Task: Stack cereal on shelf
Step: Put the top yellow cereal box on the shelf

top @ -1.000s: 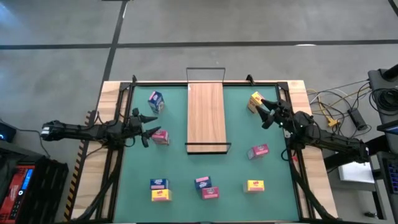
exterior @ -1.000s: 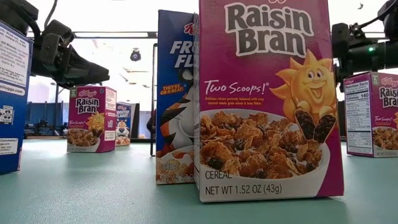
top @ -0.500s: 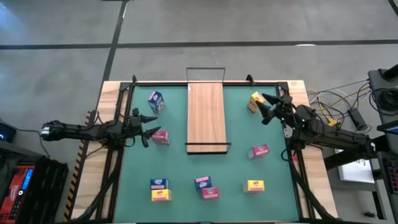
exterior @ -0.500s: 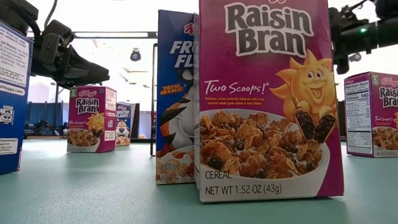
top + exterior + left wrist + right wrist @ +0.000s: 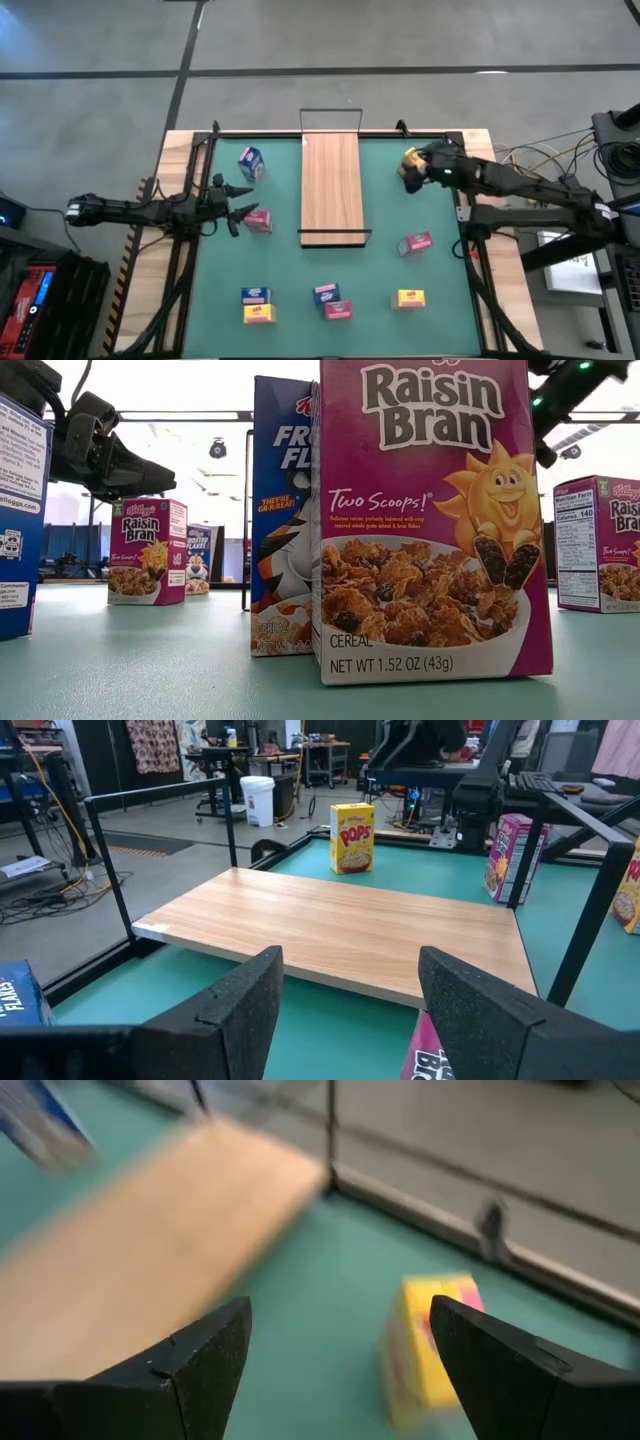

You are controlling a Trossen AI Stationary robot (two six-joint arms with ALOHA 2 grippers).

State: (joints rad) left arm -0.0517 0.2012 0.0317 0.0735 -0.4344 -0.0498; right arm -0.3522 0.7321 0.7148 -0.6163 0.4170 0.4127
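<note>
The shelf (image 5: 331, 185) is a light wooden plank with black wire frames at both short ends, lying flat mid-table. My right gripper (image 5: 418, 170) is open and hovers at a yellow cereal box (image 5: 406, 158) standing by the far right corner. In the right wrist view the yellow box (image 5: 430, 1340) stands ahead, partly hidden behind the open gripper's (image 5: 340, 1315) right finger. My left gripper (image 5: 240, 207) waits open left of the shelf, beside a pink box (image 5: 259, 220); its wrist view shows the gripper (image 5: 350, 970) facing the plank (image 5: 330, 935).
More cereal boxes stand on the green table: a blue one (image 5: 250, 162) far left, a pink one (image 5: 415, 243) right, and several along the near edge (image 5: 331, 300). A big pink Raisin Bran box (image 5: 430, 520) fills the low view. A black rail (image 5: 330, 132) borders the far edge.
My right gripper has moved toward the table's far edge and left, from beside the yellow box to over it, and its arm has risen in the low view. The left arm and all boxes have stayed put.
</note>
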